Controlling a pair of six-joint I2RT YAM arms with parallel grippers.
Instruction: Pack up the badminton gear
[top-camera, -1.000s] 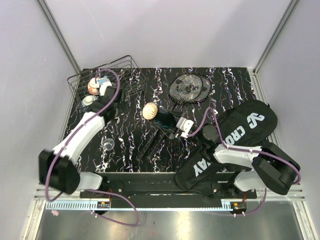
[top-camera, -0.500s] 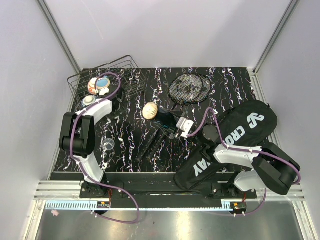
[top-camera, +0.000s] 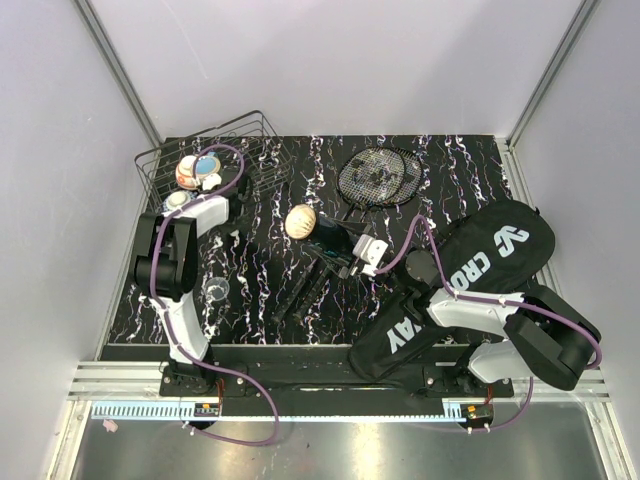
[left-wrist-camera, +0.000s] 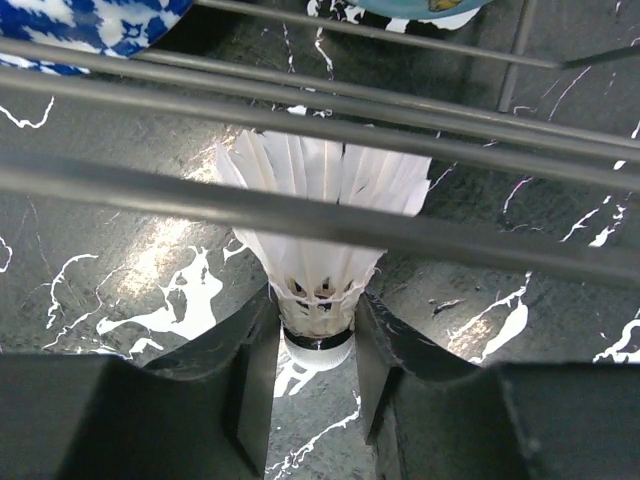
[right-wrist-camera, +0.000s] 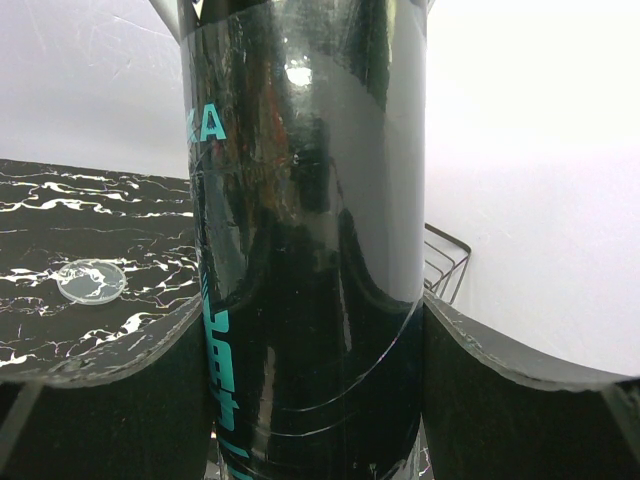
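White booth walls enclose a black, white-veined surface (top-camera: 300, 160), seen here from my remote station. At the far left stands a black wire basket (top-camera: 250, 130) holding patterned bowls (top-camera: 190, 172), and my left arm reaches up to it. In the left wrist view the left gripper (left-wrist-camera: 317, 300) has its jaws pinching a white feather shuttlecock (left-wrist-camera: 318, 265) at its cork end, the feathers fanning away from the camera. Basket wires cross in front of the shuttlecock, and I cannot tell whether it lies inside the basket or just beside it.

Near the middle, the right gripper (right-wrist-camera: 310, 305) has its jaws clamped on either side of the long black tube (top-camera: 310, 280), whose glossy wall with teal lettering fills the right wrist view. The tube's far end is pale and round, and a small clear disc (top-camera: 215, 289) lies to its left on the surface. Two rackets (top-camera: 378, 177) rest at the far middle with their strung heads overlapping. The black CROSSWAY bag (top-camera: 500, 250) stretches diagonally along the right side, its near end just left of the right arm's base.
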